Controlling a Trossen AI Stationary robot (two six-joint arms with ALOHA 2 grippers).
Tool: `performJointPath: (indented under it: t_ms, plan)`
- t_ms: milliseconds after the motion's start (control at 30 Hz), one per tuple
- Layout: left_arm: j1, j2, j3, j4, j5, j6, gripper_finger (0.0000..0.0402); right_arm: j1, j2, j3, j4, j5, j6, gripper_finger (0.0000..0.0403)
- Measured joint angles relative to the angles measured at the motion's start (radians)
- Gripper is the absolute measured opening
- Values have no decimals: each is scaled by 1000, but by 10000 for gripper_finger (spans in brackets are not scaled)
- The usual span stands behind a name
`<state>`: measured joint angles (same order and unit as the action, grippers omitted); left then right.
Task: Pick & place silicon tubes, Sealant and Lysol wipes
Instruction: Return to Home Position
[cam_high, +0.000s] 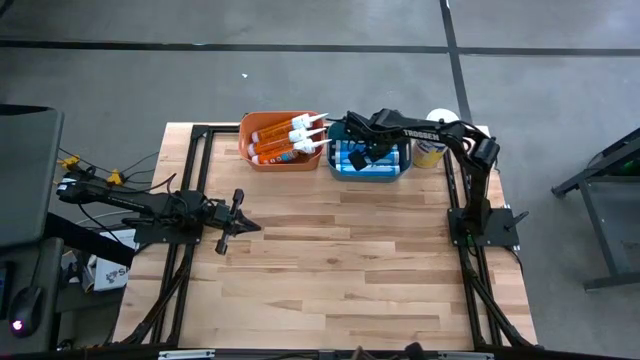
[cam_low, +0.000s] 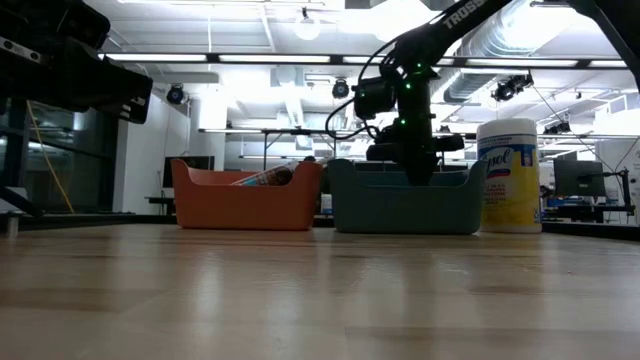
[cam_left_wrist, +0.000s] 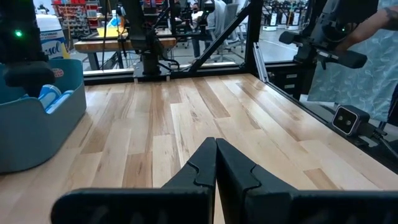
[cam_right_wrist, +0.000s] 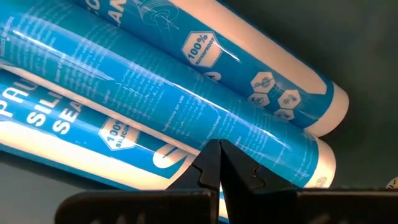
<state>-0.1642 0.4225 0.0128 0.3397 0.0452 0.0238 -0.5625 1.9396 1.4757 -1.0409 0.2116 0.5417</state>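
Left of centre, left gripper (cam_high: 250, 224) parked low over bare surface (cam_high: 340, 260), fingers together. Orange bin (cam_high: 247, 140) filled. Right gripper (cam_right_wrist: 219, 163), fingers together and empty, hovers over sorted blue tubes (cam_right_wrist: 186, 93) in blue bin (cam_high: 370, 177). Lysol wipes (cam_high: 430, 152) upright just right, apparently unpicked.

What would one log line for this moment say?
right gripper: shut, empty, over blue bin; left gripper: shut, over table; orange tubes: in orange bin; wipes: standing beside blue bin
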Motion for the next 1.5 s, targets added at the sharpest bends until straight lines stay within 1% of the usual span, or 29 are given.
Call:
performJointPath:
  t_ms: [133, 233, 433, 600, 700, 767, 833, 933, 1033, 1133, 1233, 1300, 1367, 1500]
  plan:
    - [0, 0, 0, 0, 0, 0, 0, 7, -17, -3, -20, 32, -4, 0]
    - [0, 0, 0, 0, 0, 0, 0, 15, -56, -5, -25, 59, 0, 0]
    - [0, 0, 0, -1, 0, 0, 0, 41, -167, -3, -33, 51, -19, 0]
    - [0, 0, 0, -2, 0, 0, 0, 124, -297, -3, -31, 40, -97, 0]
    - [0, 0, 0, 0, -2, 0, 0, 203, -388, -19, -7, 67, -132, 0]
    - [0, 0, 0, 1, -2, 0, 0, 261, -479, -94, 62, 79, -136, 0]
    - [0, 0, 0, 1, -7, 0, 0, 313, -589, -222, 165, 82, -121, 0]
    - [0, 0, 0, 0, -9, 0, 0, 374, -774, -461, 398, 45, -135, 0]
    - [0, 0, 0, 1, -10, -2, 0, 416, -963, -673, 674, -7, -139, 0]
    - [0, 0, 0, 1, -13, -2, 0, 456, -1129, -864, 853, -15, -154, 0]
    - [0, 0, 0, 2, -54, -2, 0, 480, -1286, -1018, 935, -1, -157, 0]
    - [0, 0, 0, 13, -95, -3, 0, 489, -1383, -1095, 952, 10, -164, 0]
    - [0, 0, 0, 27, -117, 2, 0, 492, -1464, -1150, 949, 19, -192, 0]
    - [0, 0, 0, 61, -119, 22, 0, 492, -1617, -1217, 958, 5, -272, 0]
